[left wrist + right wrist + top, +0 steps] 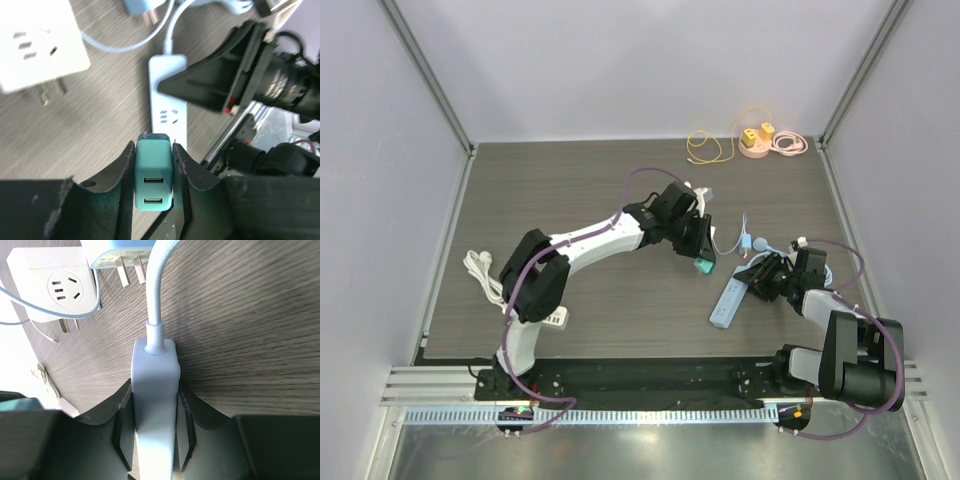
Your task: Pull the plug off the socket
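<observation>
A teal USB charger plug (pixel 154 172) sits clamped between my left gripper's fingers (pixel 154 146), its two USB ports facing the camera and its prongs hidden. In the top view the left gripper (pixel 704 262) holds the plug (pixel 704 267) just up and left of the white power strip (pixel 727 303); it looks clear of the strip. The strip's sockets (pixel 170 116) show beyond the plug. My right gripper (pixel 752 280) is shut on the strip's cord end (pixel 155 405), pinning it to the table, with the white cord (pixel 154 290) leading away.
A white square adapter (pixel 55 287) and a light-blue plug (pixel 120 255) lie loose just beyond the strip. A pink round socket with yellow plugs (pixel 760 143) and a yellow cable (pixel 705 148) are at the back right. A white cable bundle (pixel 480 270) lies at the left.
</observation>
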